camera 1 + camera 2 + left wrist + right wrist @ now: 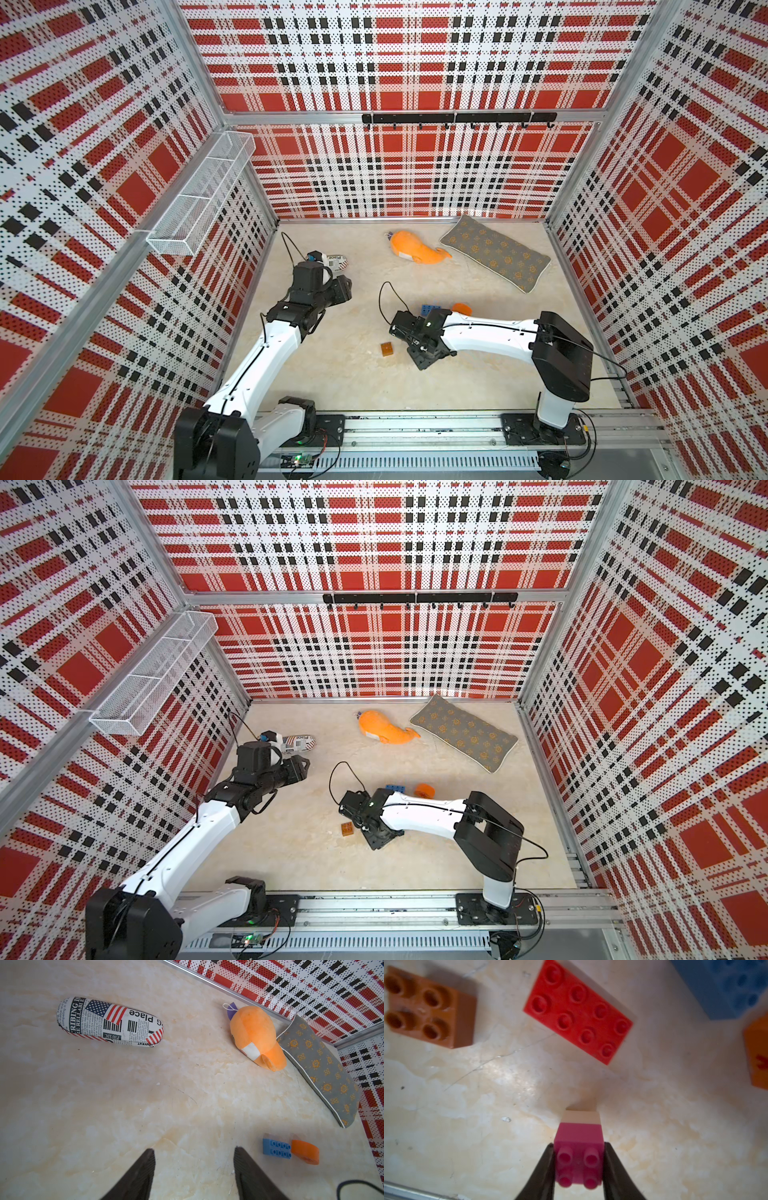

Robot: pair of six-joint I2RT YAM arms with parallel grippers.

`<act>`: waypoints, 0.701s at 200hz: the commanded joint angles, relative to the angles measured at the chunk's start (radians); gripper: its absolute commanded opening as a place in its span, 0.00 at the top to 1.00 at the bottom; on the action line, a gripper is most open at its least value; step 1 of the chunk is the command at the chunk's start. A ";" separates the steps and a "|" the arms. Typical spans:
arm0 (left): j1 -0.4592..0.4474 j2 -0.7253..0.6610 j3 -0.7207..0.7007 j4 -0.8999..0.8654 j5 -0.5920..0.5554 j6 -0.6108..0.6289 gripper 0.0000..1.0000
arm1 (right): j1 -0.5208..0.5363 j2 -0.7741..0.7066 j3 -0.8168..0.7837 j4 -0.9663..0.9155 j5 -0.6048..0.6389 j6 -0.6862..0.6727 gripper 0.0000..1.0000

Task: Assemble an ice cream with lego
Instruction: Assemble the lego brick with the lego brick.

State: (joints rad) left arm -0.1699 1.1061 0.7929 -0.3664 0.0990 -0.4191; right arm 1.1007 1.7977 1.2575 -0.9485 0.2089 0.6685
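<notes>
The right wrist view alone shows the right hand (578, 1145) clamped on the pink brick (579, 1134), which is stacked on a cream brick (580, 1116). The red brick (578, 1012) lies flat on the desk (488, 1105) beyond. In both top views the right arm (478, 332) hides these 3; only the amber-brown brick (387, 349), blue brick (431, 311) and orange piece (462, 308) show. The left hand (193, 1149) hangs apart, holding nothing.

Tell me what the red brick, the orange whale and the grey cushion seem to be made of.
The red brick: hard moulded plastic, smooth and slightly glossy; crisp edges, round studs.
The orange whale: soft plush fabric, matt and fuzzy; seams and a sewn white label show.
The grey cushion: probably woven cloth, matt, printed with yellow flowers, white piping along its edge.
</notes>
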 commanded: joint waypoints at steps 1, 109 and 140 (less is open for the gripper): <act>-0.003 -0.017 -0.009 0.017 -0.010 -0.004 0.35 | -0.004 0.004 0.029 -0.063 0.042 0.213 0.80; -0.002 -0.005 -0.008 0.015 -0.024 -0.007 0.35 | -0.002 -0.017 -0.065 0.127 0.034 0.427 0.79; -0.003 -0.004 -0.008 0.014 -0.025 -0.006 0.35 | -0.002 -0.014 -0.072 0.146 0.035 0.434 0.78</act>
State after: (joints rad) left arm -0.1699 1.1061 0.7929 -0.3664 0.0883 -0.4217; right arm 1.0973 1.7916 1.2037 -0.8490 0.2302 1.0683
